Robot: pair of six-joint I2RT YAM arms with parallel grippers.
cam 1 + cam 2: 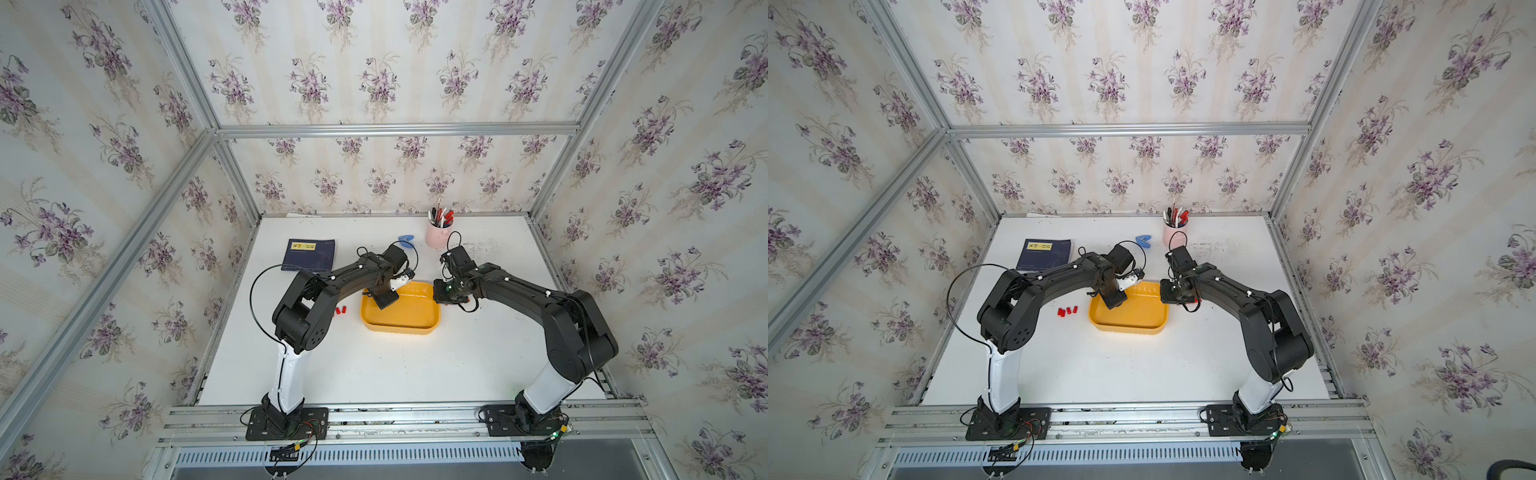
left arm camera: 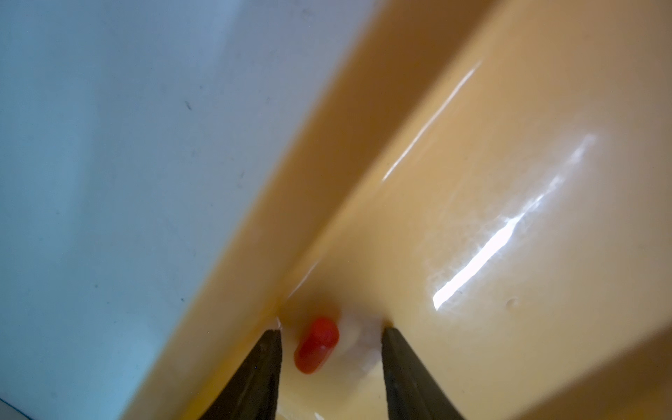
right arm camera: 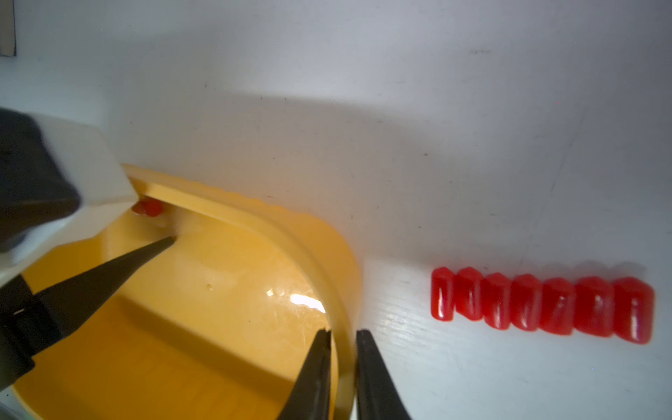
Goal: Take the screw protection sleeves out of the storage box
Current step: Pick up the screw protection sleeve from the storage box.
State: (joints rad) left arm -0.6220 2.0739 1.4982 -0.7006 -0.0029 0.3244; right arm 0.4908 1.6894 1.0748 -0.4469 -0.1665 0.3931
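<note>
The white table (image 1: 374, 365) is bare and slick, so anything flicked out of the storage box (image 1: 409, 316) could roll far. The box sits mid-table. The right gripper (image 3: 343, 331) pinches its rim near 2 o'clock, one finger inside the wall and one outside. If that pinch slips off the thin glossy rim, the box may skid or tip while the other arm works.

The left gripper (image 2: 331, 330) is low in the box's 10 o'clock corner with its jaws spread. A lone sleeve (image 2: 316, 350) lies between them, nearer one finger and touching neither. I judge the main risk to be here. The sleeve is tiny, rounded and askew to the closing line, so the fingers may squirt it sideways, jam it against the nearby wall, or close on nothing.

Outside the box, a row of seven sleeves (image 3: 538, 305) lies near its 3 o'clock side and four sleeves (image 1: 1068, 311) lie at 9 o'clock. A jolted box or a careless drop could scatter either group.
</note>
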